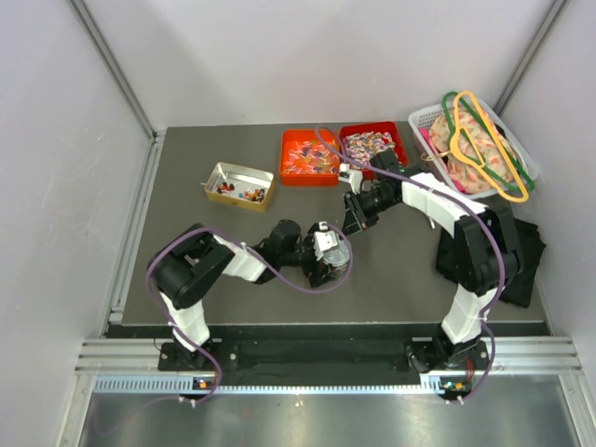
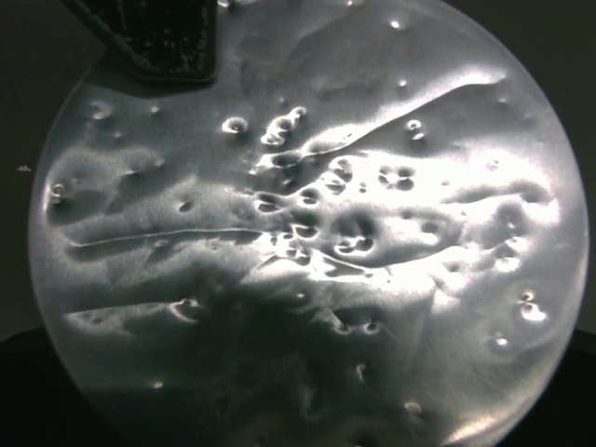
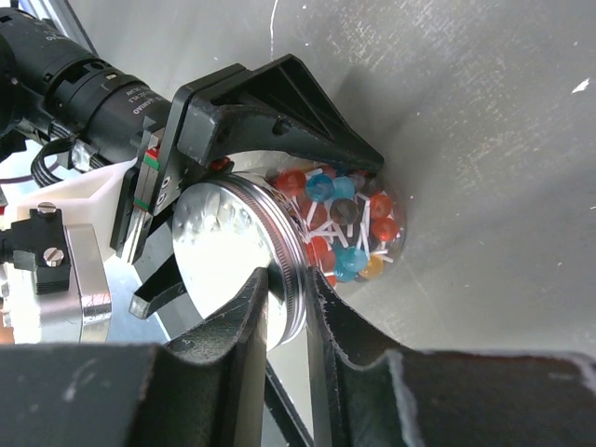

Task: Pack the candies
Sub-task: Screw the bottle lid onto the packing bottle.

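Note:
Twist-wrapped candies fill an orange tray [image 1: 309, 156] and a red tray [image 1: 372, 142] at the back. A glass jar [image 3: 349, 228] of coloured ball sweets on white sticks stands upright, with a dented silver lid [image 3: 223, 247]. The lid also fills the left wrist view [image 2: 307, 242]. My left gripper [image 1: 328, 257] is open around the jar; one of its fingers [image 3: 279, 102] runs along the side. My right gripper [image 3: 289, 284] is shut on the lid's rim, and one of its fingers [image 2: 168, 37] lies on the lid's face. It also shows in the top view [image 1: 354, 222].
A small metal tin [image 1: 239, 186] with a few sweets stands at the back left. A white basket [image 1: 470, 149] with hangers and cloth stands at the back right. A black cloth [image 1: 526, 256] lies by the right arm.

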You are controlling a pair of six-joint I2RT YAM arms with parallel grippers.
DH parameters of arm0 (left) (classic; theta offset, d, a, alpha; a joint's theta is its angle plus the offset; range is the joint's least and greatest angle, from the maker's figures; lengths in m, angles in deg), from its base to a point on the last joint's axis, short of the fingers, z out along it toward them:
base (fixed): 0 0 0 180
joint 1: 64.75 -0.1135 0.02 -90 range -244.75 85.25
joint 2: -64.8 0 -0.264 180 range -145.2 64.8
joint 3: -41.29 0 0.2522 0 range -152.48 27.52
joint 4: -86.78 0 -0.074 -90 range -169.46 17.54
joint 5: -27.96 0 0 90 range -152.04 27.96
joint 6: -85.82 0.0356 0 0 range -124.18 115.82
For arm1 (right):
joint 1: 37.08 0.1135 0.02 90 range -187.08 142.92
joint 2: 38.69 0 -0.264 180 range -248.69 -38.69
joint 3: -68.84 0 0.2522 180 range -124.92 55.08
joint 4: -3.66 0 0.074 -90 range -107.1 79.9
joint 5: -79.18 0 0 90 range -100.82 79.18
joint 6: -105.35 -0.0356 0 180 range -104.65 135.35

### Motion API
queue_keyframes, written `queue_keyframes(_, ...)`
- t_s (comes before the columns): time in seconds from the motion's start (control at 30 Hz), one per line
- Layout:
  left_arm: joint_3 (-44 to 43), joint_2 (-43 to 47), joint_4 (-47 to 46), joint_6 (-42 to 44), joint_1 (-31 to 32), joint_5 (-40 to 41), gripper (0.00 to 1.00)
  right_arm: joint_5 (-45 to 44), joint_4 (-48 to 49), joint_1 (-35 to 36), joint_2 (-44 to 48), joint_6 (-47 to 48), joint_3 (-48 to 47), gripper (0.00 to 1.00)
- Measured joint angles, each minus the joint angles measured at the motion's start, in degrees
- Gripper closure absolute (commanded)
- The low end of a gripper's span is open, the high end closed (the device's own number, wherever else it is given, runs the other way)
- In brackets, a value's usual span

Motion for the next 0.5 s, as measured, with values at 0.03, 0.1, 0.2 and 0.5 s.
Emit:
queue_keyframes(0.03,0.00,0.00,0.00,-0.02,0.02,0.07,0.01,0.02,-0.02,-0.02,0.00,0.17,0.00,0.85)
queue_keyframes(0.1,0.00,0.00,-0.02,-0.11,0.07,0.24,0.01,0.02,-0.02,-0.02,0.00,0.39,0.00,0.85)
queue_keyframes(0.2,0.00,0.00,-0.04,-0.20,0.13,0.46,0.01,0.07,0.44,-0.13,0.35,0.74,0.61,0.85)
queue_keyframes(0.5,0.00,0.00,-0.28,-0.72,0.55,1.79,0.01,0.02,0.48,-0.35,0.96,0.76,1.07,0.86)
